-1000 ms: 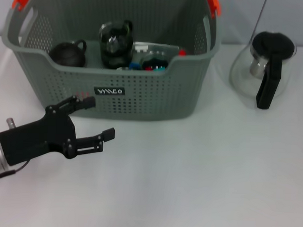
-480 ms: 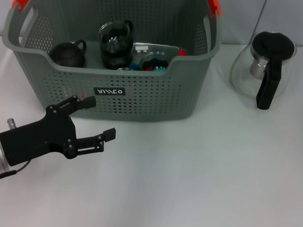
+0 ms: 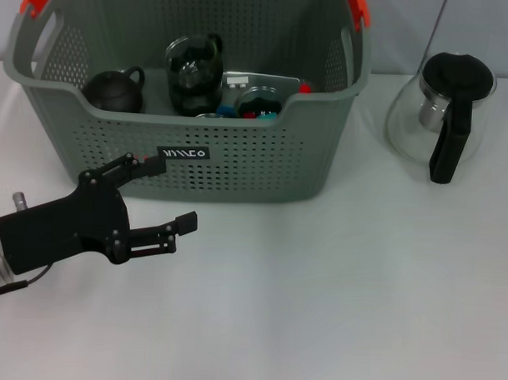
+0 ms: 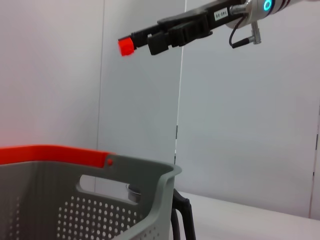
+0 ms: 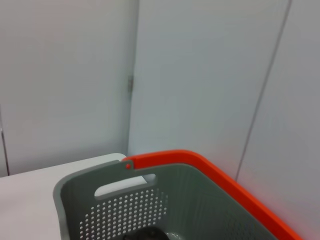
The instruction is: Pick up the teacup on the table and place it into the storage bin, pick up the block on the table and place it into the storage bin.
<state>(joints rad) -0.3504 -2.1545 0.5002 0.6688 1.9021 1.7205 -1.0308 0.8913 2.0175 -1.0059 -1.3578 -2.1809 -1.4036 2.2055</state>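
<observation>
The storage bin (image 3: 238,169), grey-green and perforated with orange-red handle pieces, stands at the back of the white table; its rim also shows in the wrist views (image 4: 125,200) (image 5: 125,210). Inside it on the left sits a dark round teacup (image 3: 113,89) with a handle. Small red and blue block pieces (image 3: 261,113) lie in the middle of the bin. My left gripper (image 3: 166,195) is open and empty, low over the table just in front of the bin's left front wall. My right gripper (image 4: 142,44) hangs high in the air with a red tip, seen only from the left wrist.
A dark glass jar (image 3: 194,71) and a flat tin (image 3: 262,80) also sit in the bin. A glass jug (image 3: 444,113) with a black handle and lid stands on the table to the right of the bin.
My left gripper has crept slightly up and to the right, closer to the bin's front wall. My right gripper has opened and shifted sideways; nothing else has moved.
</observation>
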